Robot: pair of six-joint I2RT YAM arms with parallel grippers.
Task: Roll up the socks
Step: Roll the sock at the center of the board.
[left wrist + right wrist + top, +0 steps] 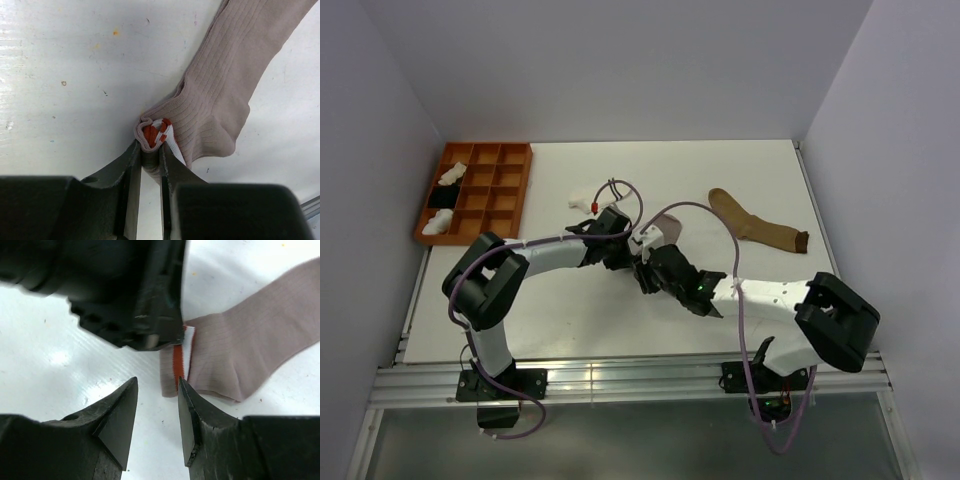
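Observation:
The grey sock (225,90) with a red-striped white cuff lies flat on the table. My left gripper (150,147) is shut on its folded cuff end, and red and white fabric bulges out past the tips. My right gripper (156,385) is open just in front of the cuff (179,360), with nothing between its fingers. Its right fingertip is next to the sock's edge. From above, both grippers meet mid-table over the grey sock (656,236), which they mostly hide. A tan-brown sock (755,225) lies stretched out at the right. A short white sock (585,198) lies behind the left gripper.
An orange compartment tray (510,185) stands at the back left, holding white bundles (452,174) and a black bundle (442,198). The left gripper's black body (125,290) fills the upper part of the right wrist view. Walls close in the table on three sides.

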